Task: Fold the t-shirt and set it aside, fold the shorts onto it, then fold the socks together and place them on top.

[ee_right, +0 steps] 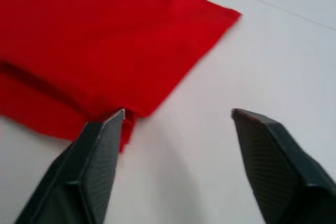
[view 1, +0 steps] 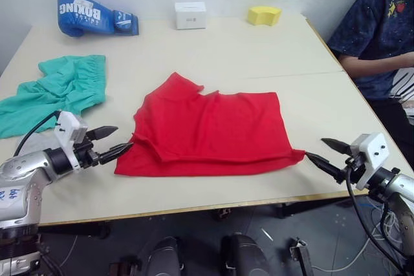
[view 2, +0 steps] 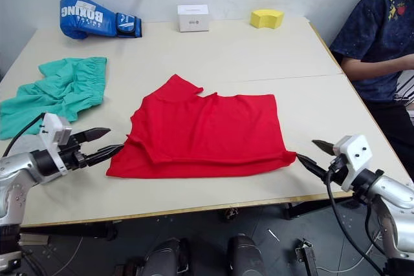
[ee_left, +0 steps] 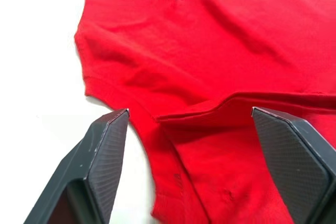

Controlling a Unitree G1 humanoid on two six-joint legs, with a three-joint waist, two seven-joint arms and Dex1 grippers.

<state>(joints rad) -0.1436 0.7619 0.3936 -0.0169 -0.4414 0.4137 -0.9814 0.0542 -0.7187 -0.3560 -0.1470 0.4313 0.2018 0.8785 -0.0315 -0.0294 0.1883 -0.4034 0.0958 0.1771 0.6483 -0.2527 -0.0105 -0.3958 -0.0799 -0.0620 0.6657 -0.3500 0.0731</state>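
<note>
I am holding my left gripper (view 1: 111,143) and right gripper (view 1: 321,153) apart at the shirt's (view 1: 210,130) near corners, aiming to pinch only the upper layer.

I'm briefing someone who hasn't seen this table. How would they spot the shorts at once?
Start from the pale table, with the red t-shirt spread in its middle. Off the shirt's left, near the table's left edge, lies a crumpled heap: the shorts. They are the sole teal green cloth, with a gathered waistband, nearer than the blue boxing glove.
</note>
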